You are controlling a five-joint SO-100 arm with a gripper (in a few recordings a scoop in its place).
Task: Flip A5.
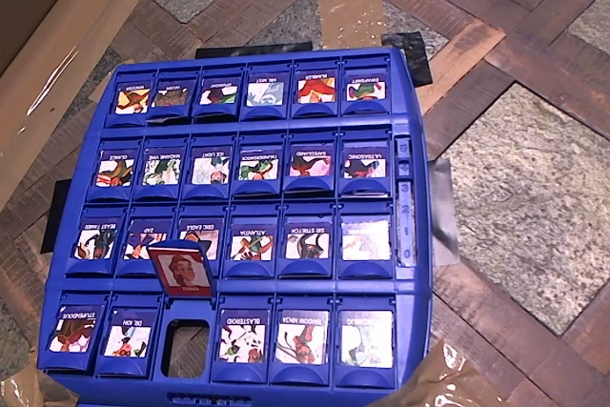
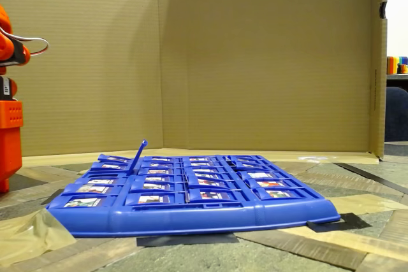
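A blue game board [image 1: 412,264] lies flat on the floor, holding rows of small blue-framed flip tiles. Most tiles lie down with colourful character pictures facing up. A5 [image 1: 180,270] is the one tile raised from the board. It shows its red card with a portrait in the overhead view and leans at a slant in the fixed view [image 2: 137,155]. Its slot [image 1: 186,348] in the nearest row, third from the left, is an open dark hole. Part of the orange arm [image 2: 9,113] stands at the left edge of the fixed view, well away from the board.
A tall cardboard wall [image 2: 255,55] stands behind the board and another piece [image 1: 48,35] runs along the left. Brown tape patches [image 1: 351,11] and black tape [image 1: 410,50] lie on the patterned floor around the board.
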